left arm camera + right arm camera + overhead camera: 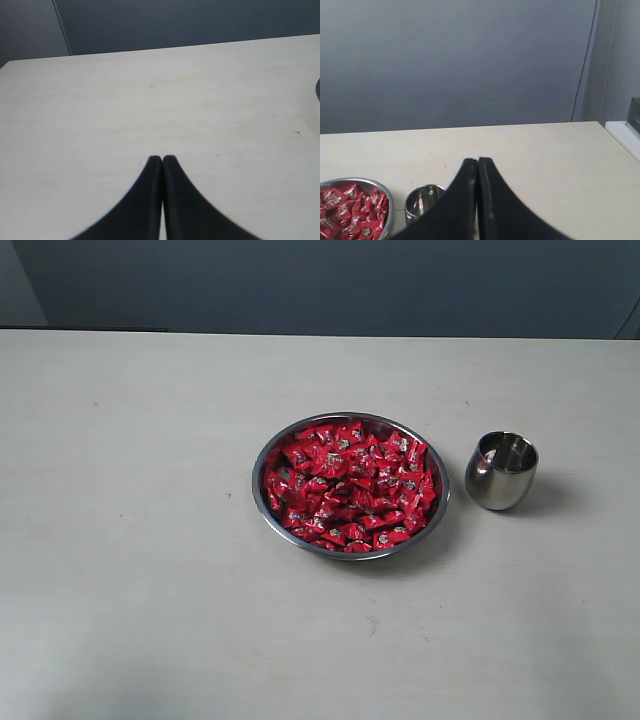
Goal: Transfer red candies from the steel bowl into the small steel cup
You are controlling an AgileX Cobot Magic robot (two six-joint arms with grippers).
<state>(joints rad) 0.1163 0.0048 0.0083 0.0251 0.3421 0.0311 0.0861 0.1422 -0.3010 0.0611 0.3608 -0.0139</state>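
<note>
The steel bowl (262, 458) sits at the middle of the pale table, heaped with red candies (349, 486). To its right stands the small steel cup (501, 471), upright, with nothing showing inside it. Neither arm appears in the exterior view. In the right wrist view my right gripper (478, 161) is shut with nothing in it, and beside it lie the cup (421, 201) and the bowl (380, 188) with its candies (350, 212). My left gripper (162, 158) is shut and empty over bare table, away from the bowl.
A dark blue-grey wall backs the table (150, 540). In the right wrist view a cable (584, 65) hangs down the wall and a pale ledge (625, 137) runs beside the table's end.
</note>
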